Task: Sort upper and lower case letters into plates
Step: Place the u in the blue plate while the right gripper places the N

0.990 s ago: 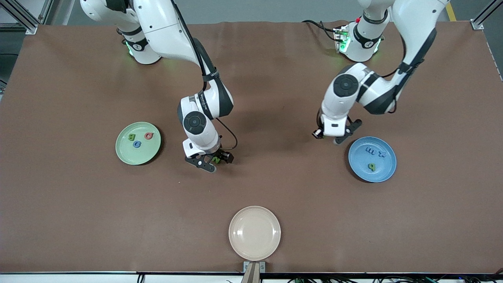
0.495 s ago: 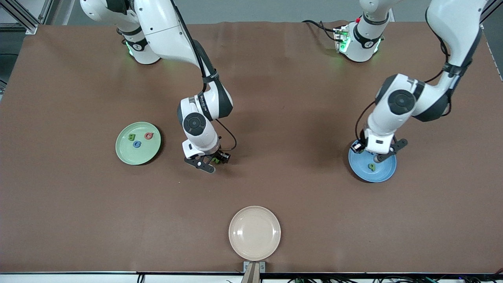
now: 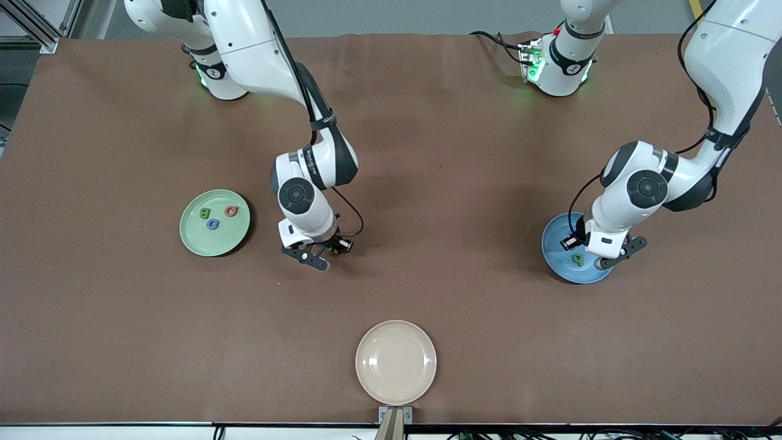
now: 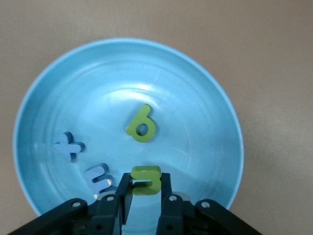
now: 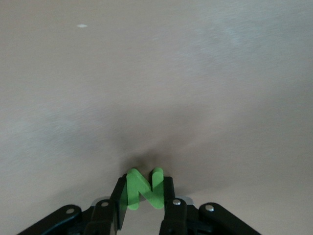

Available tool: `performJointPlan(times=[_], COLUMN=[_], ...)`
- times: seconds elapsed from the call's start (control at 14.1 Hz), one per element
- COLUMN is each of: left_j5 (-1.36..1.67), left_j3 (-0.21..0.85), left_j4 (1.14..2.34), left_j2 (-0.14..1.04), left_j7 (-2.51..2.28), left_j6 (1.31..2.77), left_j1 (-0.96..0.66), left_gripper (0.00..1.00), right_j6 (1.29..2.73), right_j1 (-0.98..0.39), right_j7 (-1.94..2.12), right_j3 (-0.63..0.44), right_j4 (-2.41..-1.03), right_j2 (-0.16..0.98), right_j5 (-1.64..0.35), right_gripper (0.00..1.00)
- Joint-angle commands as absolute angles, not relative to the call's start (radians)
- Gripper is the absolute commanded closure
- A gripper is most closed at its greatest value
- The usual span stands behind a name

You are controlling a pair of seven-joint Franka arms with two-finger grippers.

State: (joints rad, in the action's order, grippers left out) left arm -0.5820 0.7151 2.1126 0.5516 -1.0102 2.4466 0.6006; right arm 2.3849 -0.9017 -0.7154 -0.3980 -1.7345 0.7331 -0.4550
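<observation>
A brown table (image 3: 427,293) carries three plates. The left gripper (image 4: 143,196) hangs over the blue plate (image 3: 553,260) near the left arm's end, jaws clamped on a green letter (image 4: 145,179); in that plate lie a green number 6 (image 4: 141,126) and two blue letters (image 4: 68,146). The right gripper (image 5: 144,198) is low at mid-table, jaws clamped on a green N (image 5: 143,187). The mint plate (image 3: 198,235), toward the right arm's end, holds three letters (image 3: 213,224). A beige plate (image 3: 396,362) sits at the table's camera-side edge.
</observation>
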Motion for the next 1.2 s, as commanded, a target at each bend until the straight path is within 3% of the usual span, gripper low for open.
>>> performJointPlan(times=[0.0, 0.14, 0.21, 0.28, 0.35, 0.42, 0.49, 0.78, 1.13], left_j5=[-0.598, -0.600, -0.598, -0.600, -0.600, -0.598, -0.597, -0.586, -0.586], left_j3=[0.726, 0.724, 0.724, 0.724, 0.724, 0.726, 0.726, 0.732, 0.735], left_j4=[2.097, 2.098, 2.098, 2.095, 2.092, 2.085, 2.076, 2.037, 1.997], left_j2=[0.572, 0.577, 0.577, 0.578, 0.577, 0.575, 0.575, 0.565, 0.568], left_j7=[-1.009, -1.009, -1.008, -1.003, -1.002, -1.002, -1.002, -1.011, -1.003], left_j6=[2.427, 2.427, 2.428, 2.427, 2.428, 2.428, 2.428, 2.428, 2.427], left_j1=[0.607, 0.607, 0.607, 0.607, 0.607, 0.607, 0.607, 0.604, 0.592], left_gripper=[0.75, 0.73, 0.68, 0.49, 0.22, 0.07, 0.00, 0.00, 0.00], right_j6=[2.330, 2.332, 2.332, 2.333, 2.339, 2.347, 2.368, 2.508, 2.553], right_j1=[-0.884, -0.882, -0.884, -0.885, -0.891, -0.893, -0.893, -0.879, -0.769], right_j7=[-0.631, -0.513, -0.442, -0.383, -0.333, -0.298, -0.284, -0.235, -0.120], right_j3=[-0.442, -0.494, -0.532, -0.561, -0.590, -0.616, -0.629, -0.637, -0.632], right_j4=[-1.822, -1.931, -1.994, -2.046, -2.101, -2.152, -2.190, -2.301, -2.310], right_j2=[0.629, 0.527, 0.473, 0.430, 0.395, 0.364, 0.344, 0.330, 0.354], right_j5=[-0.466, -0.463, -0.462, -0.459, -0.456, -0.439, -0.405, -0.344, -0.345], right_gripper=[1.00, 1.00, 1.00, 1.00, 1.00, 1.00, 1.00, 1.00, 1.00])
